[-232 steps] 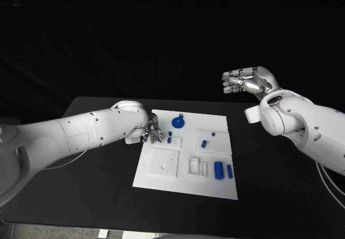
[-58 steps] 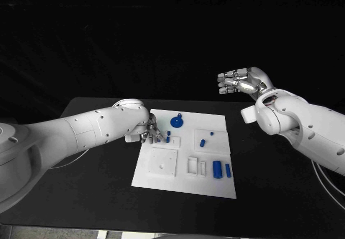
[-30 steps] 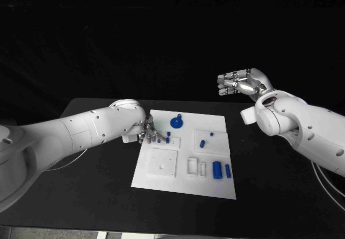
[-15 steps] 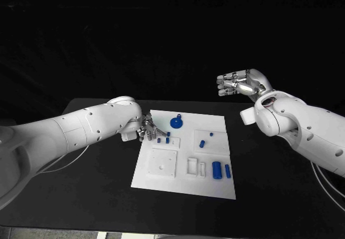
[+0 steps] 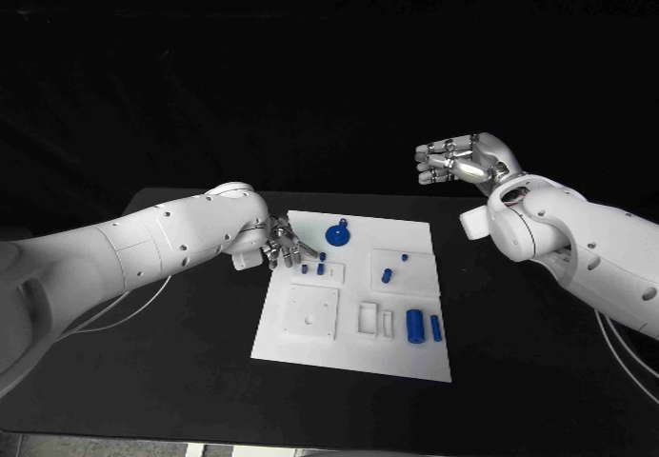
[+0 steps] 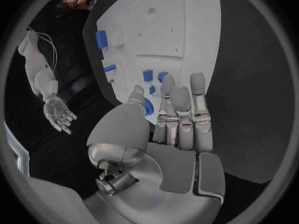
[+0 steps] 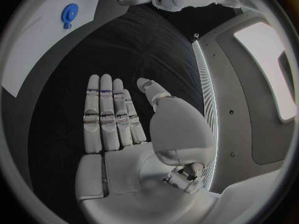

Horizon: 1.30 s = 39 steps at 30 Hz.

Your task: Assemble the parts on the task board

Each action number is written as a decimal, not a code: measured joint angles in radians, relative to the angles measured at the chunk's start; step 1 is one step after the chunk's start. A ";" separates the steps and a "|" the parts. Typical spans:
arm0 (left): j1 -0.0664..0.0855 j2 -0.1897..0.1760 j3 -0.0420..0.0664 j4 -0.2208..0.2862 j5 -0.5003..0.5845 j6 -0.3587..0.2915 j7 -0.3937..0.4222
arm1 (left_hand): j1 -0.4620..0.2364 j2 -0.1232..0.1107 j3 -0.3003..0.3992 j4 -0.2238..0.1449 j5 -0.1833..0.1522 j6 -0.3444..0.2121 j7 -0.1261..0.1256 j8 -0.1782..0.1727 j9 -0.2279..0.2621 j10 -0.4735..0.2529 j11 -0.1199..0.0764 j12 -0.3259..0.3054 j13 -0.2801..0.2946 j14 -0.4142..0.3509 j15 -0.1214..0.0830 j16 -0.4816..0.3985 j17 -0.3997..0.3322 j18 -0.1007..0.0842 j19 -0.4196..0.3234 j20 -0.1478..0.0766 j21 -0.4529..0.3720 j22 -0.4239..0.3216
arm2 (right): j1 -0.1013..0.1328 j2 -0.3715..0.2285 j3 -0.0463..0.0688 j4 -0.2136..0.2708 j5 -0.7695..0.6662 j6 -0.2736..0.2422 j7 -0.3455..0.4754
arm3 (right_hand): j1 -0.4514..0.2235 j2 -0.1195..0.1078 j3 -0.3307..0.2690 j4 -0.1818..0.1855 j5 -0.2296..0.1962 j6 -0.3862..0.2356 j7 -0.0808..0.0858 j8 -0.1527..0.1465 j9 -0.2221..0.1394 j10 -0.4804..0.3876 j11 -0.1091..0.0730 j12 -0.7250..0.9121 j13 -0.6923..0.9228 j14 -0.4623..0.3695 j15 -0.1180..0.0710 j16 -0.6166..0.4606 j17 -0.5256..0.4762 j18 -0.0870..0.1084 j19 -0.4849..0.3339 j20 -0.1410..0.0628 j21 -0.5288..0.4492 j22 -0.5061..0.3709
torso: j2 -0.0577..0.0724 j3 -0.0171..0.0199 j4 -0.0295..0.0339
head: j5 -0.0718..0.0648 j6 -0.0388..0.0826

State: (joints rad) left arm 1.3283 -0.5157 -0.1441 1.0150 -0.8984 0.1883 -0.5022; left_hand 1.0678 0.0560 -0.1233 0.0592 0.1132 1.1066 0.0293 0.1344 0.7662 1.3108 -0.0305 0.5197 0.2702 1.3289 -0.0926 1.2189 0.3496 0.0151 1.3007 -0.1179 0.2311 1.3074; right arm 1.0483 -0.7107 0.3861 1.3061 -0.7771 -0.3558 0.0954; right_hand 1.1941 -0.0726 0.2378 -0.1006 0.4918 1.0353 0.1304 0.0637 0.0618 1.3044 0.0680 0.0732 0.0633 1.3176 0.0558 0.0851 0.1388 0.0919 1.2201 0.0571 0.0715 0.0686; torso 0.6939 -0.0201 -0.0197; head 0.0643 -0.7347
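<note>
The white task board (image 5: 309, 328) lies in the middle of the black table. My left hand (image 5: 286, 250) hovers at the board's far left edge, fingers partly curled and holding nothing. Its fingertips (image 6: 197, 80) reach toward two short blue pegs (image 5: 313, 268) standing in a small plate; the same pegs (image 6: 154, 76) lie just beyond them in the left wrist view. A blue disc with a knob (image 5: 339, 231) sits at the far edge. My right hand (image 5: 462, 159) is raised high beyond the table's far right, palm (image 7: 121, 134) bare and fingers straight.
More blue parts sit on the board: two small pieces (image 5: 390, 274) in a right-hand plate, and a thick cylinder (image 5: 415, 322) with a thin one (image 5: 435, 327) near the front right. Bare black table (image 5: 165, 362) surrounds the board.
My left hand has drawn back a little from the pegs toward the board's left edge, with its fingers still partly curled. My right hand stays raised in the same place.
</note>
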 measured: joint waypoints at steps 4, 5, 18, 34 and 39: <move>0.000 0.001 0.000 0.000 -0.014 0.002 0.000 | 0.015 0.015 0.000 -0.023 0.052 0.000 0.000 -0.008 -0.043 -0.004 0.004 -0.001 -0.004 0.000 0.000 0.000 -0.001 0.000 0.000 0.000 -0.001 0.000 | 0.000 0.000 0.000 0.000 0.000 0.000 0.000 | 0.000 0.000 0.000 0.000 0.000 0.000 0.000 0.000 0.000 0.000 0.000 0.000 0.000 0.000 0.000 0.000 0.000 0.000 0.000 0.000 0.000 0.000 | 0.000 -0.0002 -0.0002 | 0.002 0.000; 0.000 0.001 0.000 0.000 -0.020 0.002 0.000 | 0.024 0.024 0.002 -0.033 0.079 0.000 0.000 -0.008 -0.050 -0.004 0.004 -0.004 -0.004 0.000 0.000 0.000 -0.001 0.000 0.000 0.000 -0.001 0.000 | 0.000 0.000 0.000 0.000 0.000 0.000 0.000 | 0.000 0.000 0.000 0.000 0.000 0.000 0.000 0.000 0.000 0.000 0.000 0.000 0.000 0.000 0.000 0.000 0.000 0.000 0.000 0.000 0.000 0.000 | 0.000 -0.0003 -0.0006 | 0.002 0.000; -0.001 0.005 -0.002 0.012 -0.081 0.016 -0.006 | 0.030 0.022 -0.021 -0.035 0.079 0.000 0.000 -0.013 -0.099 -0.004 0.004 -0.005 -0.007 0.000 0.000 0.000 -0.001 0.000 0.000 0.000 -0.005 0.001 | -0.001 0.001 0.000 0.000 0.000 0.001 0.000 | 0.000 0.000 0.000 0.000 0.000 0.000 0.000 0.000 0.000 0.000 0.000 0.000 0.000 0.000 0.000 0.000 0.000 0.000 0.000 0.000 0.000 0.000 | 0.001 -0.0009 -0.0019 | 0.004 0.001; -0.018 0.019 -0.008 -0.001 -0.109 0.029 -0.013 | 0.029 0.021 -0.019 -0.032 0.079 0.000 0.000 -0.010 -0.104 -0.004 0.004 -0.005 -0.006 0.000 0.000 0.000 -0.001 0.000 0.000 0.000 -0.005 0.000 | -0.002 0.001 0.000 0.000 0.000 0.001 0.000 | 0.000 0.000 0.000 0.000 0.000 0.000 0.000 0.000 0.000 0.000 0.000 0.000 0.000 0.001 -0.001 0.000 0.000 0.000 0.000 0.000 0.000 0.000 | 0.001 -0.0003 -0.0019 | 0.004 0.000; -0.024 0.026 -0.009 -0.003 -0.110 0.034 -0.013 | 0.029 0.021 -0.019 -0.033 0.079 0.000 0.000 -0.010 -0.105 -0.004 0.004 -0.005 -0.006 0.000 0.000 0.000 -0.001 0.000 0.000 0.000 -0.005 0.000 | -0.002 0.002 0.000 0.000 0.000 0.001 0.000 | 0.000 0.000 0.000 0.000 0.000 0.000 0.000 0.000 0.000 0.000 0.000 0.000 0.000 0.001 -0.001 0.000 0.000 0.000 0.000 0.000 0.000 0.000 | 0.001 -0.0002 -0.0019 | 0.004 0.000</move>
State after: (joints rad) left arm 1.3046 -0.4901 -0.1534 1.0116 -1.0087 0.2226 -0.5154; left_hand 1.0965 0.0770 -0.1418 0.0267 0.1926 1.1069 0.0296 0.1248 0.6610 1.3073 -0.0270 0.5149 0.2637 1.3290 -0.0927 1.2190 0.3489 0.0152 1.3007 -0.1179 0.2260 1.3078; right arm 1.0463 -0.7089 0.3861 1.3061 -0.7771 -0.3544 0.0952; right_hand 1.1941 -0.0726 0.2377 -0.1006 0.4918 1.0353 0.1303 0.0637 0.0617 1.3044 0.0679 0.0732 0.0633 1.3182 0.0552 0.0851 0.1389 0.0919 1.2201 0.0571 0.0716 0.0686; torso 0.6948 -0.0203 -0.0216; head 0.0683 -0.7346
